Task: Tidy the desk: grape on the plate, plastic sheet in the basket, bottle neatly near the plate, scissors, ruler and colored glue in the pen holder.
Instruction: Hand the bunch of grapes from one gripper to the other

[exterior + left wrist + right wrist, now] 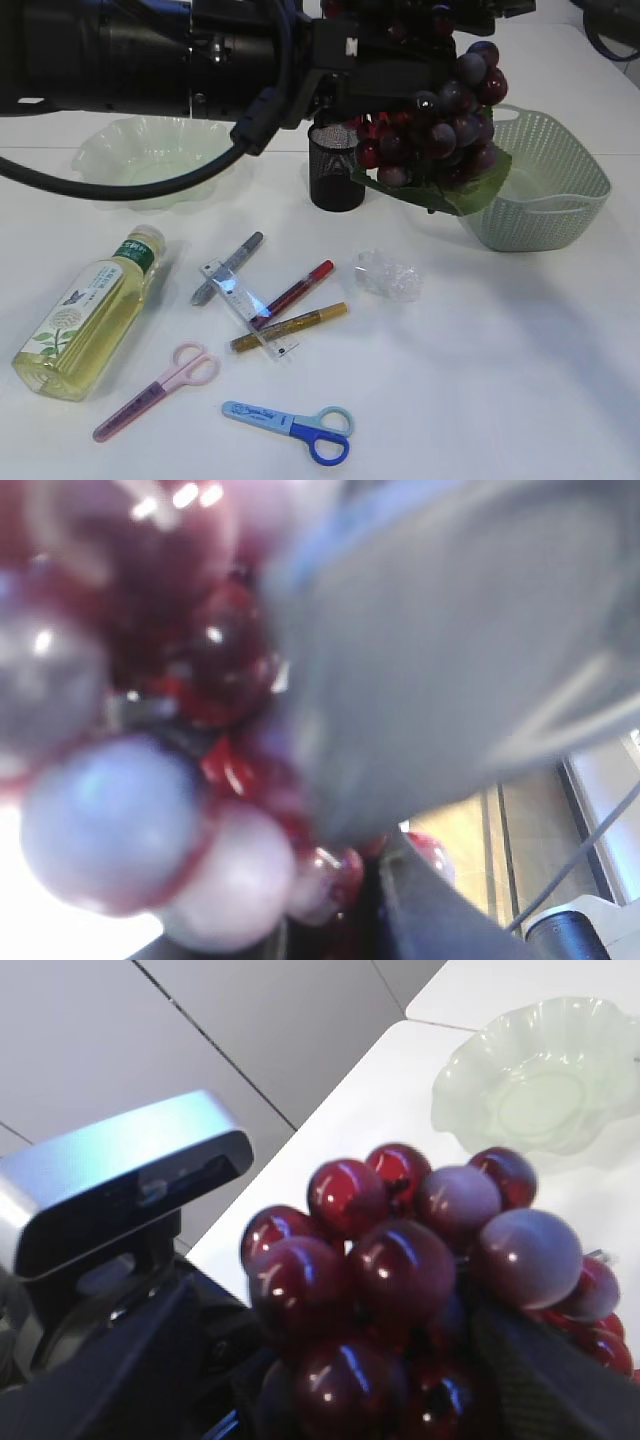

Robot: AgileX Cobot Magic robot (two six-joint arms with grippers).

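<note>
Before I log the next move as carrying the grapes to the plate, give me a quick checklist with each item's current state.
1. Grape bunch lifted off the table: ok.
2. Left gripper's hold on the bunch: cannot tell, its view is blurred and filled with grapes.
3. Right gripper clear of the bunch: cannot tell, its fingers flank the grapes.
4. Plate empty: ok.
5. Pen holder clear of the hanging bunch: ok.
6. Bottle lying away from the plate: ok.

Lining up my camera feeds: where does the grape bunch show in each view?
Exterior: grape bunch top centre-right, hanging above the table.
Left wrist: blurred, filling the left half.
Right wrist: centre and lower frame.
Shared landmark: green plate, top right in the right wrist view.
</note>
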